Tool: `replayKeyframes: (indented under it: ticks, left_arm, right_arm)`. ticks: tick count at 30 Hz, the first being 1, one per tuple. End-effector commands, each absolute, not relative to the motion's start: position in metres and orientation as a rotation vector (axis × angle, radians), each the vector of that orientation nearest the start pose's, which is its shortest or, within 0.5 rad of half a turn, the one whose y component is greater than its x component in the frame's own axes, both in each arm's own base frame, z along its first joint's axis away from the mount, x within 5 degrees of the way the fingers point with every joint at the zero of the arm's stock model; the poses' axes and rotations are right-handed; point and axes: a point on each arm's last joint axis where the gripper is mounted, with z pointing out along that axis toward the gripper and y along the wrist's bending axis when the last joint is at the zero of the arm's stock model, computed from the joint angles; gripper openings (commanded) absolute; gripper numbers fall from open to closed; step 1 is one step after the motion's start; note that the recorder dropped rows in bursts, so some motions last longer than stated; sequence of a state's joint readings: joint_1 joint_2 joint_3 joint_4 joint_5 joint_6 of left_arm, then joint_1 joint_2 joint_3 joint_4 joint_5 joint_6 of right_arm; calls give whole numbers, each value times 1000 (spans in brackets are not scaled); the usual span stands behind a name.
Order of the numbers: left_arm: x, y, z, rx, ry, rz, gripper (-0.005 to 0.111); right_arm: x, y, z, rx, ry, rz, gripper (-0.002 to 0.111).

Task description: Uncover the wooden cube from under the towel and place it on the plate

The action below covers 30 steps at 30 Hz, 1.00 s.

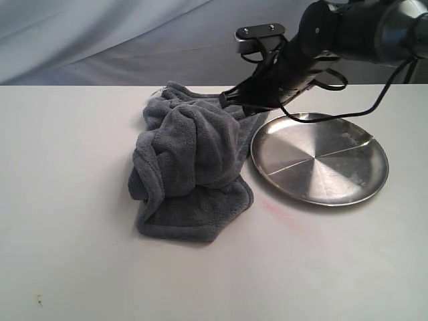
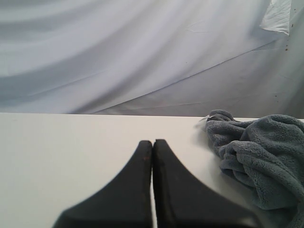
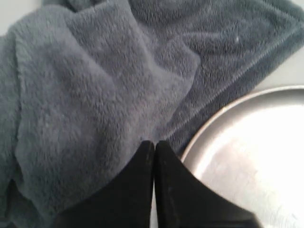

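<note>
The dark grey towel [image 1: 190, 160] lies bunched in a tall heap in the middle of the white table. No wooden cube shows in any view; it is hidden. The steel plate [image 1: 319, 159] sits right of the towel, its rim touching the cloth, with nothing on it. My right gripper [image 1: 231, 98] hovers shut over the towel's far edge beside the plate's rim; its wrist view shows the gripper [image 3: 153, 142] closed with nothing held, above towel [image 3: 95, 85] and plate [image 3: 247, 156]. My left gripper [image 2: 152, 141] is shut high over bare table, the towel [image 2: 256, 156] off to one side.
The right arm's black cable [image 1: 348, 112] droops over the plate's far rim. A faint pink smear [image 1: 274, 208] marks the table in front of the plate. A grey backdrop cloth [image 1: 100, 40] hangs behind the table's far edge.
</note>
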<state>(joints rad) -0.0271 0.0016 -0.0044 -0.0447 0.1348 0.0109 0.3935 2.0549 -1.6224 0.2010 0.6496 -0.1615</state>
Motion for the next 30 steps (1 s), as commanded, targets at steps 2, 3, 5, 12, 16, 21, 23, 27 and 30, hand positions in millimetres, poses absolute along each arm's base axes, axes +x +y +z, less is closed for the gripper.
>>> replayKeyframes:
  ticks: [2, 3, 5, 12, 16, 21, 23, 27, 30]
  left_arm:
    - [56, -2, 201, -2, 1617, -54, 1]
    - [56, -2, 201, -2, 1617, -54, 1]
    - [56, -2, 201, -2, 1617, -54, 1]
    - [56, -2, 201, -2, 1617, -54, 1]
    - [56, -2, 201, 0, 1617, -52, 1]
    - [56, -2, 201, 0, 1617, -52, 1]
    - [56, -2, 201, 0, 1617, -52, 1]
    - [56, -2, 201, 0, 1617, -52, 1]
    - [56, -2, 201, 0, 1617, -52, 1]
  right_arm:
    - [438, 205, 210, -558, 2487, 338, 0]
    - [440, 210, 209, -566, 2485, 344, 0]
    - [442, 218, 206, -576, 2482, 356, 0]
    - [440, 243, 209, -615, 2405, 378, 0]
    - [438, 253, 211, -613, 2372, 396, 0]
    - [436, 261, 214, -620, 2335, 406, 0]
    - [434, 266, 214, -625, 2321, 410, 0]
    - [431, 274, 216, -636, 2291, 421, 0]
    - [428, 279, 216, -647, 2282, 427, 0]
